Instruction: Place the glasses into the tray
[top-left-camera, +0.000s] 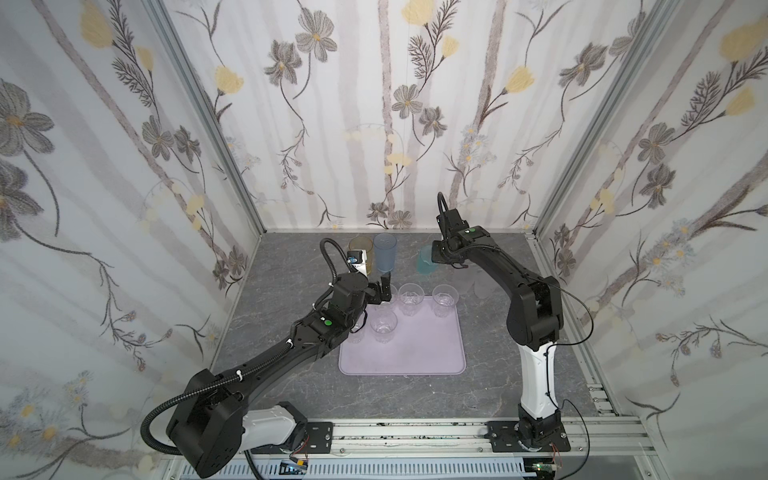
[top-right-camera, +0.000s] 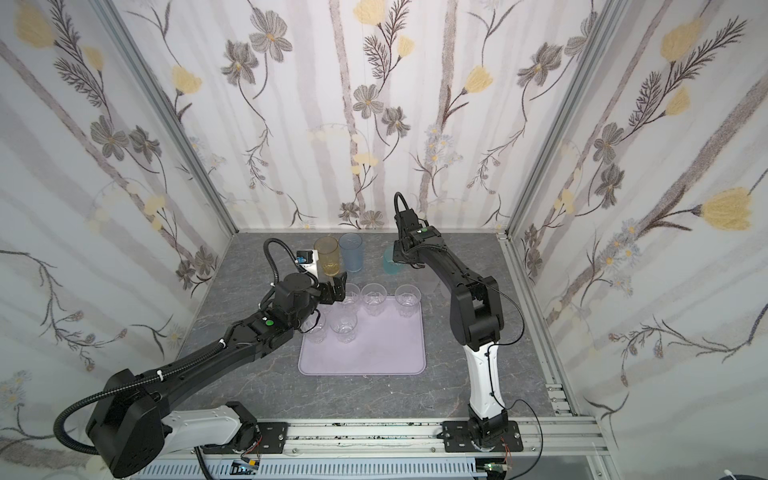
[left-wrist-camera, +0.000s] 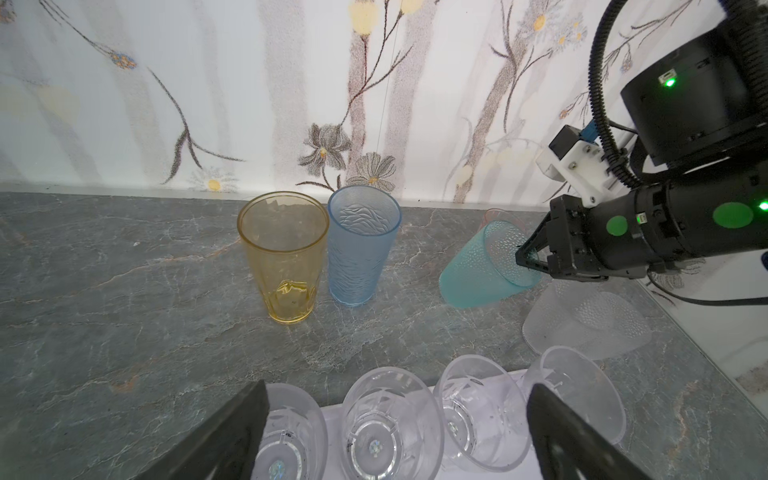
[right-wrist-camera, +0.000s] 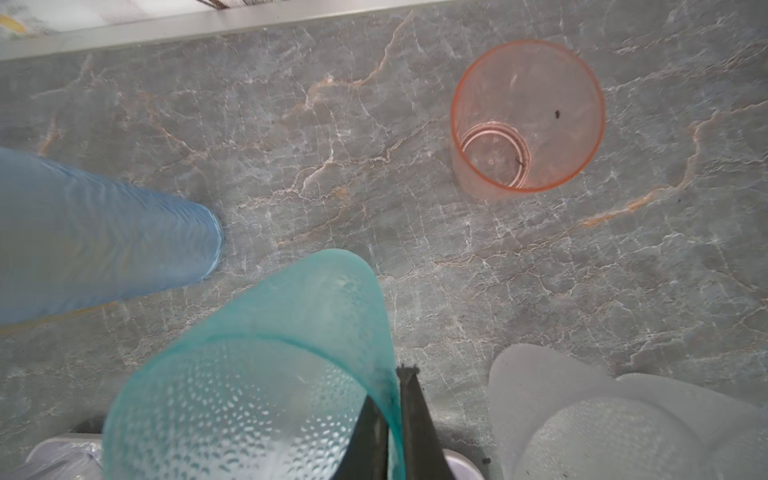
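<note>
The lilac tray (top-left-camera: 415, 353) (top-right-camera: 374, 353) lies mid-table with several short clear glasses (top-left-camera: 410, 297) (top-right-camera: 407, 300) (left-wrist-camera: 386, 419) standing along its far part. My left gripper (top-left-camera: 384, 286) (top-right-camera: 338, 286) (left-wrist-camera: 399, 415) hangs open above those at the tray's far left corner and holds nothing. My right gripper (top-left-camera: 434, 259) (left-wrist-camera: 524, 254) (right-wrist-camera: 395, 386) is shut on the rim of the teal glass (top-left-camera: 426, 259) (top-right-camera: 390, 262) (left-wrist-camera: 478, 270) (right-wrist-camera: 257, 374), which is tilted. The amber glass (top-right-camera: 327, 257) (left-wrist-camera: 284, 253) and blue glass (top-left-camera: 385, 253) (left-wrist-camera: 359, 245) (right-wrist-camera: 104, 249) stand upright by the back wall.
A pink glass (right-wrist-camera: 528, 116) stands near the back wall beyond the teal one. Frosted glasses (top-left-camera: 482, 286) (left-wrist-camera: 582, 320) (right-wrist-camera: 582, 415) sit on the table right of the tray, under the right arm. The cell's walls close in the table at the back and sides.
</note>
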